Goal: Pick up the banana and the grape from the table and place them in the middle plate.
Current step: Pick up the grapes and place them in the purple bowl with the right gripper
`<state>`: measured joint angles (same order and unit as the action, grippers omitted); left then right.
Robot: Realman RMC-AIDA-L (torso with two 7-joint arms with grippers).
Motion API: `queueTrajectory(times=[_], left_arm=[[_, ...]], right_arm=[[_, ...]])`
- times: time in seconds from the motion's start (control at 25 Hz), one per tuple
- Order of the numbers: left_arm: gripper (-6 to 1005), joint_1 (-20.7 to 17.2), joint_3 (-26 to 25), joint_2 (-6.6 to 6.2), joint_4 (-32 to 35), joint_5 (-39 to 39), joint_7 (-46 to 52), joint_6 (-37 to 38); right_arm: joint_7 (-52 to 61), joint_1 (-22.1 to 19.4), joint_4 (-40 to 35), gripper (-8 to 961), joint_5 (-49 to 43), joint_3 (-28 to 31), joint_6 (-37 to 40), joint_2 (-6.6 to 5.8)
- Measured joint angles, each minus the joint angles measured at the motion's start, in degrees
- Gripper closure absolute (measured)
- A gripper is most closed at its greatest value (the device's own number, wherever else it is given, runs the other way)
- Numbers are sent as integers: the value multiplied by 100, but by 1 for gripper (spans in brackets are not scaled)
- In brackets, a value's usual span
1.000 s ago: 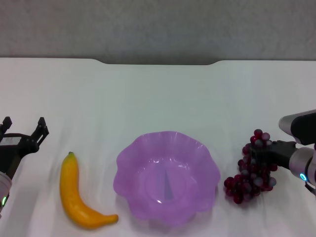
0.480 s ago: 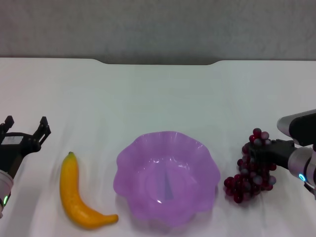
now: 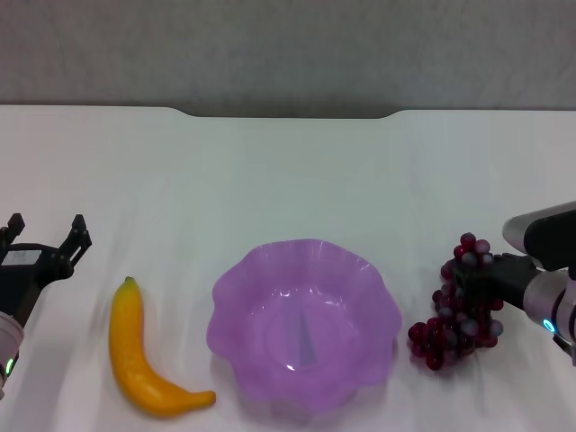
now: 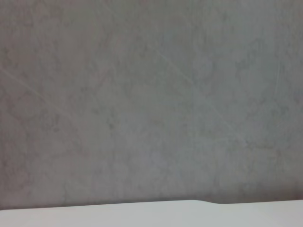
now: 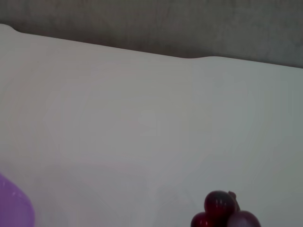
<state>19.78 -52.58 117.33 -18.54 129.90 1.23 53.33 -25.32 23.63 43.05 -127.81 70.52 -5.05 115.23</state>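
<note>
The yellow banana (image 3: 135, 360) lies on the white table (image 3: 288, 180), left of the purple scalloped middle plate (image 3: 236, 281), which holds nothing. The dark red grape bunch (image 3: 447, 335) lies just right of the plate. My right gripper (image 3: 481, 281) reaches in from the right edge and sits over the bunch's upper part. The right wrist view shows only a few grapes (image 5: 222, 213) and a sliver of the plate (image 5: 14, 208). My left gripper (image 3: 45, 229) is open, hovering left of and slightly beyond the banana, apart from it.
The table's far edge has a notch (image 3: 288, 114) against a grey wall (image 3: 288, 45). The left wrist view shows only that wall (image 4: 151, 94) and a strip of table edge (image 4: 142, 213).
My right arm has stayed in place over the grape bunch. The left gripper has not moved. Banana, plate and grapes stay put.
</note>
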Motion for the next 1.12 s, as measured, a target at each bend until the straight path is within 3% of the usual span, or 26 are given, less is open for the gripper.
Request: queueTrajectory(times=[0.6,1.12], left_arm=[[106,-21,-16,0,0,-20,1,8],[106,-15,-24,-5,11,-29,7,-1]], right_arm=[[1,-191,85,530,90,-758,1071,0],[1,-445,140,535,-35,-1875,3046,-29]])
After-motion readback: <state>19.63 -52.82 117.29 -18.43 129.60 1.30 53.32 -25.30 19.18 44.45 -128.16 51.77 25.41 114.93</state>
